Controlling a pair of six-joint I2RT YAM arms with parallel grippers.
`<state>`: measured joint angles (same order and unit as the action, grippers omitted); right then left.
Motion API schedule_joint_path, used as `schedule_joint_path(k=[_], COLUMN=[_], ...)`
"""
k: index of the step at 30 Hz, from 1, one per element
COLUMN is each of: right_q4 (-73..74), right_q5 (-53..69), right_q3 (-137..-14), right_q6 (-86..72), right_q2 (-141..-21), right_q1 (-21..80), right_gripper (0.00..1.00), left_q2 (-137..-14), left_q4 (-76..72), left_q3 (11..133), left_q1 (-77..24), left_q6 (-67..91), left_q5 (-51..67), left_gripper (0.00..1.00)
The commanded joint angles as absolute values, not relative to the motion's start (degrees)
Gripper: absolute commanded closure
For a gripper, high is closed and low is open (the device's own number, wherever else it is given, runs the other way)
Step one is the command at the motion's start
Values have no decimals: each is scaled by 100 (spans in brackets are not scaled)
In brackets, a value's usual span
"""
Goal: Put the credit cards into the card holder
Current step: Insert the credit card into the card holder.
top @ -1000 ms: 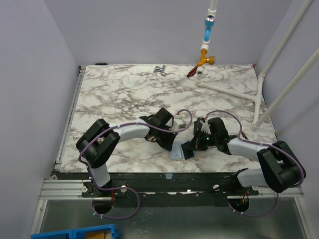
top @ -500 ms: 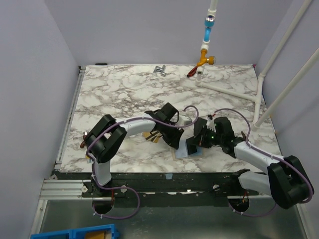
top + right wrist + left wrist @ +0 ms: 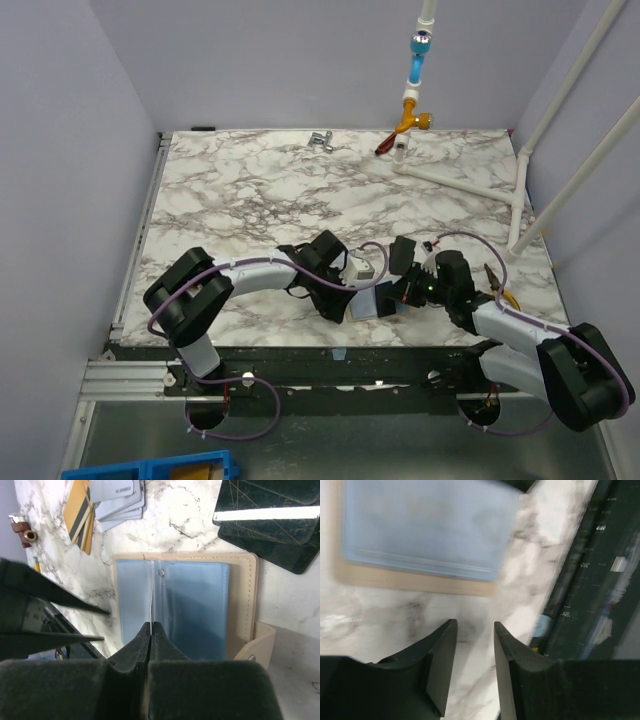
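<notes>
The card holder (image 3: 242, 605) lies open near the table's front edge: tan leather with a pale blue inside (image 3: 195, 610) and a snap tab (image 3: 255, 647). It also shows in the top view (image 3: 372, 300) and the left wrist view (image 3: 425, 525). My right gripper (image 3: 151, 626) is shut on a thin card (image 3: 151, 602), seen edge-on and upright over the holder's blue pockets. My left gripper (image 3: 475, 625) is open and empty just beside the holder's near-left corner. Loose credit cards lie beyond the holder: gold-tan striped ones (image 3: 80, 510) and pale grey-blue ones (image 3: 120, 500).
Dark cards (image 3: 270, 515) lie beside the holder. The dark front rail (image 3: 590, 580) runs close to the left gripper. A white pipe frame (image 3: 470, 180), a brass fitting (image 3: 410, 125) and a small metal part (image 3: 320, 140) stand at the back.
Both arms have shifted over the holder near the front edge. The left arm now covers the gold cards that showed half a second ago. The right forearm has shifted only a little.
</notes>
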<state>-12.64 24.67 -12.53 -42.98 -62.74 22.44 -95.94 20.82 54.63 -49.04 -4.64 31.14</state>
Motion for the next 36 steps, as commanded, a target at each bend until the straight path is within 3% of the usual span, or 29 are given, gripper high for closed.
schedule_joint_path(k=[1,10,20,36], right_q4=[-2049,-1890,-2864,-3495], right_q5=[2413,2057,2258,2399], right_q3=[-1100,-1177,-1079,-626], right_q6=[-4475,-4430,-4594,-4786], right_q2=[-6312,-5965,-6880,-7128], right_q1=[2232,2229,2232,2230], right_gripper=[99,99,99,99], left_q2=[-9612,-9709,-9801,-9869], left_q4=[1460,1265,1237,1293], left_q3=[5199,5224,5280,5379], left_q1=[-4948,-4966,-4968,-4975], left_q6=[-361,-268,-351,-475], left_q5=[2570,2102,2039,2034], left_gripper=[62,66,67,69])
